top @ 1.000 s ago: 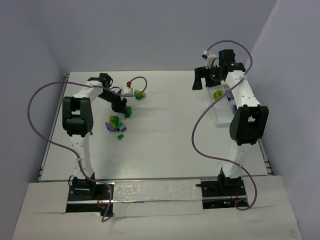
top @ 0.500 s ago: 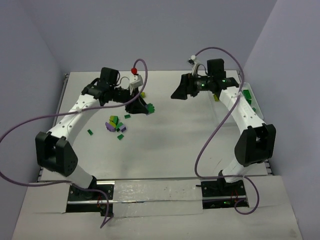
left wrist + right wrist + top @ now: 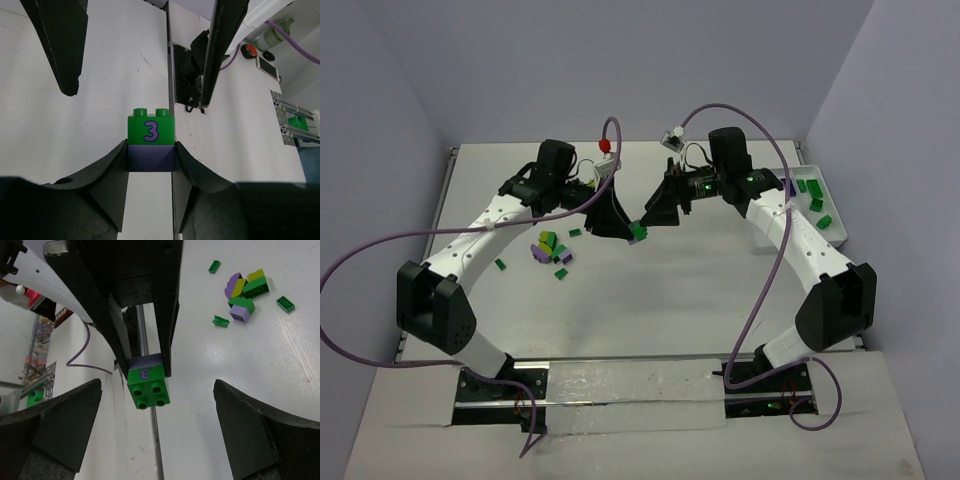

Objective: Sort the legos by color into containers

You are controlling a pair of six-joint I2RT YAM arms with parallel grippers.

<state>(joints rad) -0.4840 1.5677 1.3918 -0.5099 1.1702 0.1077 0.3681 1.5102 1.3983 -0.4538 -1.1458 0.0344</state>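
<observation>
Near the middle of the overhead view, held up off the counter (image 3: 650, 300), a green brick (image 3: 150, 129) printed with a purple 3 sat stacked on a purple brick (image 3: 151, 158). The left pincer (image 3: 150, 147) was clenched on the purple brick, one black finger pressed to each side. The green brick jutted out past the fingertips. In the right wrist view, the green brick's four studs pointed toward that camera.

The right pincer (image 3: 656, 212) faced the stack from the right. It was released, with its fingers spread wide to either side of the stack and touching neither brick.

Left of centre in the overhead view, a pile (image 3: 551, 250) of loose green, yellow-green and lavender bricks lay on the counter. A few single green pieces were scattered near it, one (image 3: 500, 264) further left and one (image 3: 575, 233) just above the pile.

At the right edge of the counter stood a white tray (image 3: 833, 208) with several green bricks (image 3: 815, 204) inside, well apart from both pincers.
</observation>
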